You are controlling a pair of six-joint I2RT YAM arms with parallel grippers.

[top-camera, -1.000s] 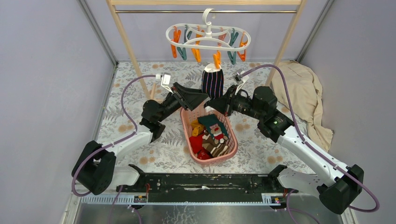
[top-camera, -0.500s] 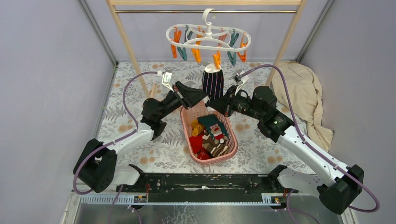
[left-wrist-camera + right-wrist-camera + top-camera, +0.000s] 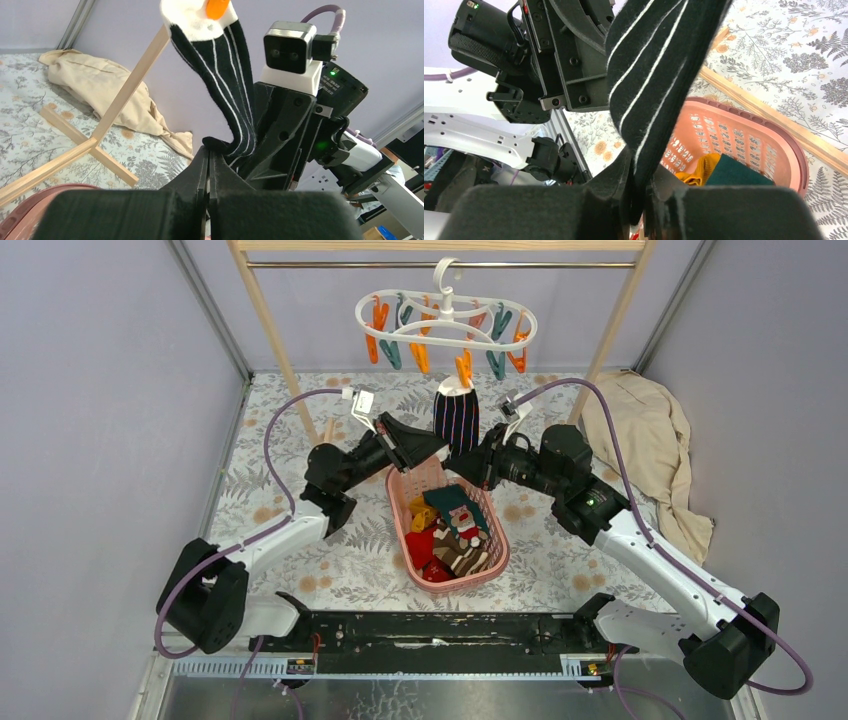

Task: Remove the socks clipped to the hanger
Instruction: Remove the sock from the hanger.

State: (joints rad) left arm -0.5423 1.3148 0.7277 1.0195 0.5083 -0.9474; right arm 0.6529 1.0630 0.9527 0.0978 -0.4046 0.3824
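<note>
The white hanger (image 3: 445,320) hangs by its hook from the rack's rail, with orange and teal clips. One orange clip (image 3: 465,367) holds the white cuff of a black sock with thin white stripes (image 3: 455,418). Both grippers meet at that sock's lower end, above the basket. My left gripper (image 3: 209,150) is shut, pinching the sock's folded bottom edge (image 3: 225,142) at its fingertips. My right gripper (image 3: 639,200) is starting to open on the same sock (image 3: 659,65), which runs down between its fingers. Several other socks (image 3: 455,530) lie in the basket.
A pink plastic basket (image 3: 500,540) sits on the floral table between the arms. The wooden rack's posts (image 3: 275,340) stand behind, with a foot bar (image 3: 774,120) beside the basket. A beige cloth (image 3: 650,440) lies at the right.
My left gripper has moved in slightly toward the hanging sock and has gone from open to shut. The right arm has stayed in place.
</note>
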